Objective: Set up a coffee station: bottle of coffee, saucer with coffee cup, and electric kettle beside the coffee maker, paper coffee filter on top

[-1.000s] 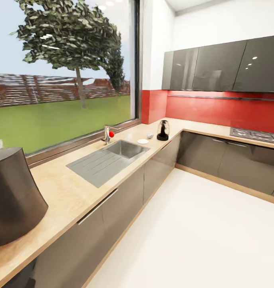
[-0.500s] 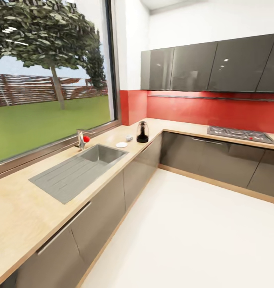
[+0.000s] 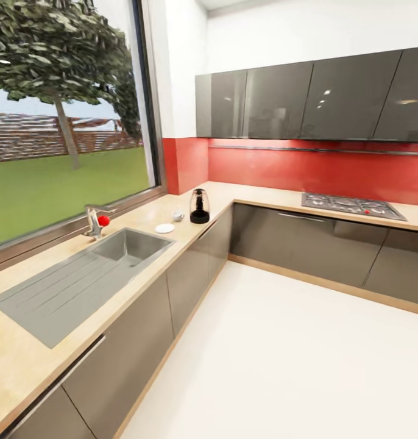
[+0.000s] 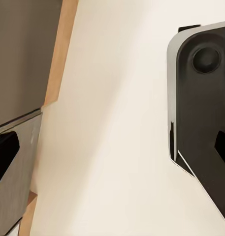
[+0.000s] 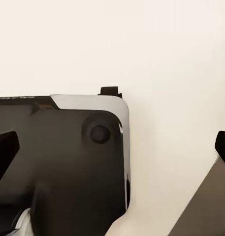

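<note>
My left hand hangs low and points down at the pale floor; its dark fingertips sit at opposite edges of the wrist picture, so I judge it wide apart and carrying nothing. My right hand is in the same pose, aimed at the floor, fingertips far apart and nothing between them. Both wrist views catch my own dark base beneath, which suggests the arms are tucked down for travel rather than readied for a grasp. Outward from there, the head view looks along the countertop with its inset sink and tap. Beyond the sink lies the saucer, flat on the countertop; just past it stands the coffee cup, apart from the saucer and not on it. The electric kettle stands upright near the corner, close beside the cup. These three are grouped at the far end, so they remain to be brought to the station. A hob sits on the adjoining run under grey wall cabinets
</note>
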You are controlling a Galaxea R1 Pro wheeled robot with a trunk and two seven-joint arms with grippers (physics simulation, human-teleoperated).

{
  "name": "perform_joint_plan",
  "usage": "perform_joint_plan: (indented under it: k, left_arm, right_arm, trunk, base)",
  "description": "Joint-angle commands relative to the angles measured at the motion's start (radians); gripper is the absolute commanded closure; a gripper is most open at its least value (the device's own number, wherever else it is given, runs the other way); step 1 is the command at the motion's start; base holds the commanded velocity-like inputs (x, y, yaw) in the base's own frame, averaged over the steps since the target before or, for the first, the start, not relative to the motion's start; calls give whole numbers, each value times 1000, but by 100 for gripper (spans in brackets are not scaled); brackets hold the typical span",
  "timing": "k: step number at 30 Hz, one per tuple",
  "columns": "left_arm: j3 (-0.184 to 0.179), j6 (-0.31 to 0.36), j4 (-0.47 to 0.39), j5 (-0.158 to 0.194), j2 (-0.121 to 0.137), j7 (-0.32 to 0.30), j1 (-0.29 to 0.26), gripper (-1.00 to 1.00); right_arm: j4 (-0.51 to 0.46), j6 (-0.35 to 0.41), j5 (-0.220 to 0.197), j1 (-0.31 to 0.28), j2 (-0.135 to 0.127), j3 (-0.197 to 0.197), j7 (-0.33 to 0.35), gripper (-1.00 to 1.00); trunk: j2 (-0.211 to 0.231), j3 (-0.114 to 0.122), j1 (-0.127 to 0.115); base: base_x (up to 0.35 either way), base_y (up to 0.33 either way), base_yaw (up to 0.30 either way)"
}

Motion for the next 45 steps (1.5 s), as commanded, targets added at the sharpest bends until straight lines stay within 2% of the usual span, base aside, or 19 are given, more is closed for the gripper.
perform_joint_plan:
  k: [1,20,45]
  left_arm:
    - [-8,-3,1,4,0,3,-1,-100]
    - [-9,-3,1,3,-1,0,-1,-100]
    - [-9,-5,-1,3,-3,0,-1,-100]
  right_arm:
    - [-2,5,9,-1,1,-8,6,-100]
    - [-4,2,10,-1,-1,-8,6,-100]
    - [-4,6,5,-1,-1,-14,5,-100]
  trunk:
    - [-2,-2,1]
    - [-2,-2,1]
    - [-2,-2,1]
  base:
    - [328,-26,-4]
    - [331,-22,0]
    - [272,-213,0]
